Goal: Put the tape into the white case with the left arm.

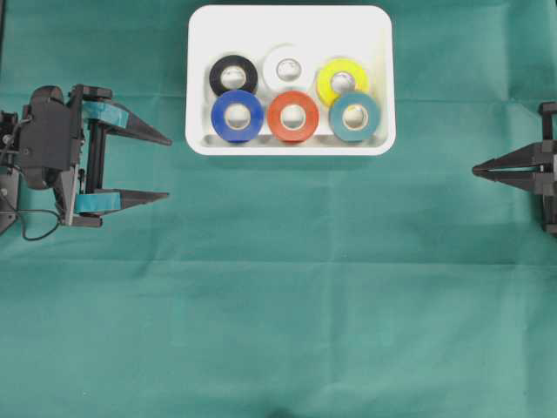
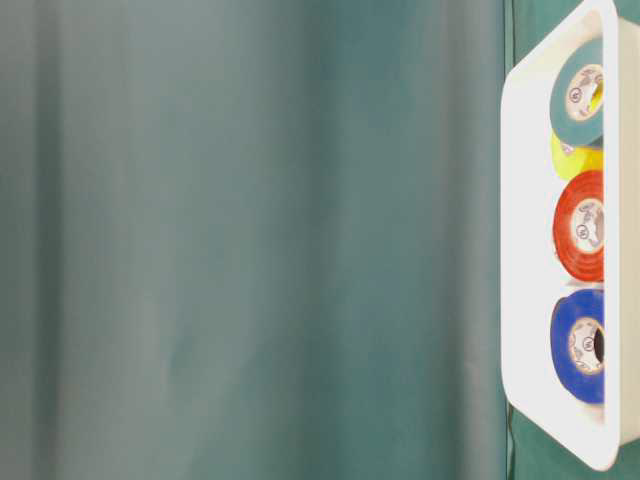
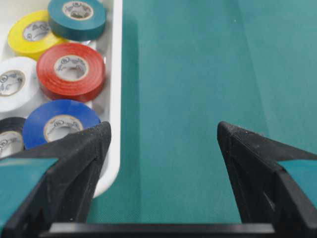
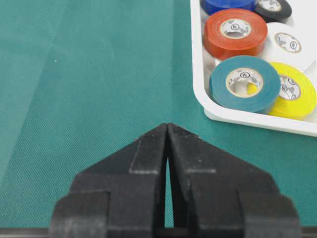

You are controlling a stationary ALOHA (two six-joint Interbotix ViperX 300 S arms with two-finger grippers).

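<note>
The white case (image 1: 287, 26) lies at the top middle of the green cloth. Several tape rolls lie flat inside it, among them black (image 1: 233, 76), blue (image 1: 238, 115), red (image 1: 293, 116) and teal (image 1: 354, 116). Every roll I see is in the case. My left gripper (image 1: 168, 168), with teal bands on its fingers, sits left of the case, wide open with nothing between its fingers. In the left wrist view the left gripper (image 3: 163, 128) frames bare cloth, with the case rim (image 3: 117, 74) and the blue roll (image 3: 59, 119) beside its left finger. My right gripper (image 1: 476, 170) is shut at the right edge.
Green cloth (image 1: 278, 305) covers the table all round the case. In the right wrist view the shut right gripper (image 4: 167, 125) points at cloth, with the case corner (image 4: 198, 74) and the teal roll (image 4: 244, 82) to the upper right. The table-level view shows the case (image 2: 520, 250) at its right edge.
</note>
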